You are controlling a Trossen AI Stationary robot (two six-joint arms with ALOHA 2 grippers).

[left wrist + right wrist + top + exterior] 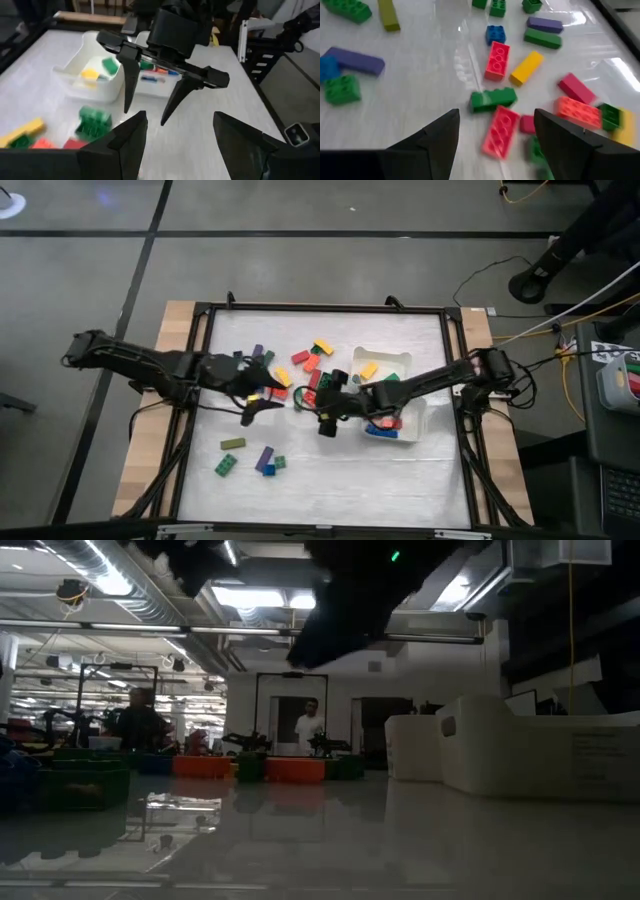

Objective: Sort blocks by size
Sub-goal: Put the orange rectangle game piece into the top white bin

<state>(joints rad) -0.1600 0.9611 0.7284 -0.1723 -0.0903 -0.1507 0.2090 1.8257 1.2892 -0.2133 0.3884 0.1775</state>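
With yellow & green blocks (97,70) inside, white tray (75,82) sits nr second tray (155,86).

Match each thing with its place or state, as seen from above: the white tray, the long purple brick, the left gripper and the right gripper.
Things:
1. white rectangular plastic tray
2. long purple plastic brick
3. left gripper
4. right gripper

Places or states:
a. open, right beside the tray
b. open, to the left of the other gripper
c. on the right half of the table
d. lying beside a small green brick

Pairs: 1-c, 2-d, 3-b, 4-a
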